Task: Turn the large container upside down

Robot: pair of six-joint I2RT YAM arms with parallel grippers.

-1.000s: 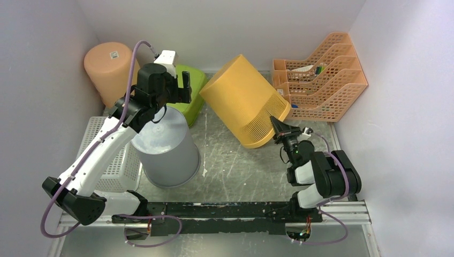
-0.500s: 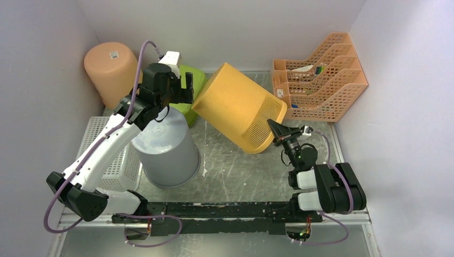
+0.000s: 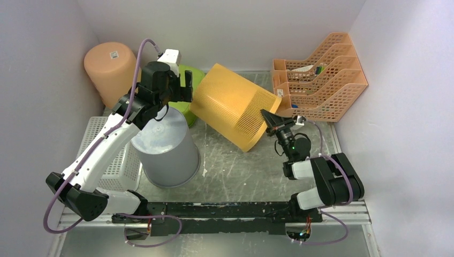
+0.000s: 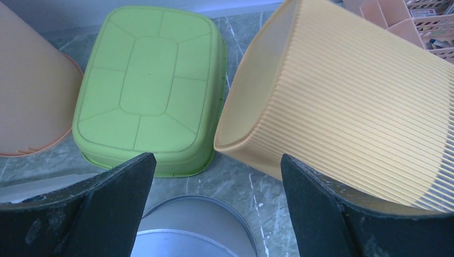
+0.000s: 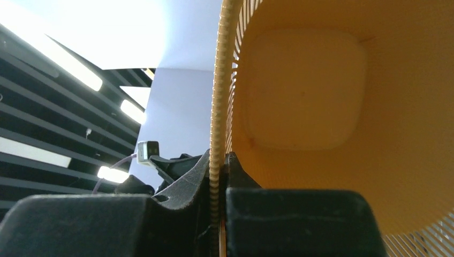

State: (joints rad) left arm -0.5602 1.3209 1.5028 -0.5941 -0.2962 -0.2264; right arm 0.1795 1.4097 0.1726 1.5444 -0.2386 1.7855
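The large container is a yellow-orange ribbed bin (image 3: 233, 104), tipped on its side in the middle of the table, base toward the left and open mouth toward the right. My right gripper (image 3: 271, 120) is shut on its rim; the right wrist view shows the rim pinched between the fingers (image 5: 218, 158) and the bin's inside (image 5: 321, 107). My left gripper (image 3: 181, 88) is open and empty, hovering left of the bin's base. In the left wrist view, the bin's base corner (image 4: 300, 107) lies just beyond the gripper (image 4: 214, 158), apart from it.
An upturned grey bucket (image 3: 166, 147) stands under the left arm. An upturned green basin (image 3: 197, 80) and a peach bucket (image 3: 110, 67) sit at the back left. A white basket (image 3: 115, 160) lies at the left. Orange file trays (image 3: 321, 75) stand at the back right.
My right gripper has moved up and left with the rim, swinging the bin's mouth left and tipping the bin further over. My left arm has barely moved.
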